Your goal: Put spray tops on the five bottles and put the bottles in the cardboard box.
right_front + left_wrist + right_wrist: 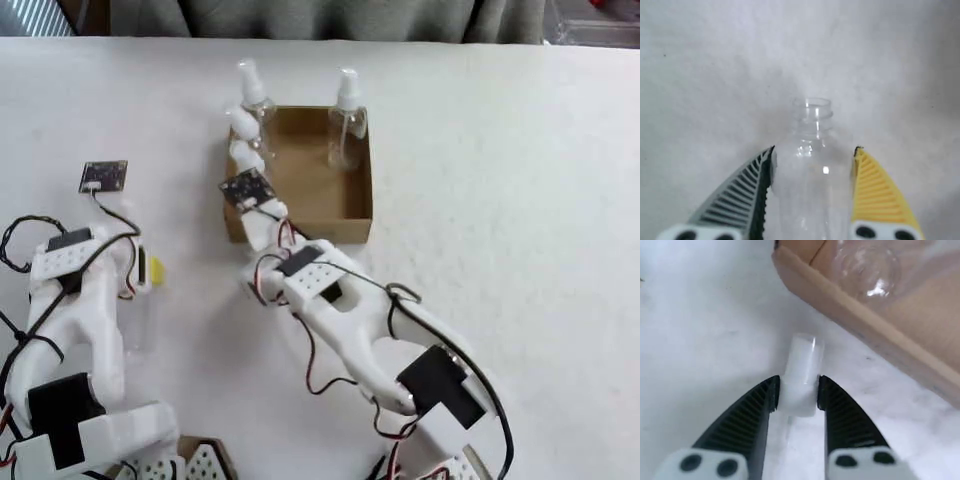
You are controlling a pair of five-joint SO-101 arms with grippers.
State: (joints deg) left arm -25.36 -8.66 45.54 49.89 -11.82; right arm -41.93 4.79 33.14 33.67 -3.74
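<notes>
Spray top (802, 367) in right claw (797, 389)

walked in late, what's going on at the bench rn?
The left pincer is shut on a clear plastic bottle with a bare threaded neck and no top. The right pincer grips a white spray top just outside the brown cardboard box, above the white table. A spray-topped bottle stands inside the box at its far side. Another topped bottle stands at the far left corner.
</notes>
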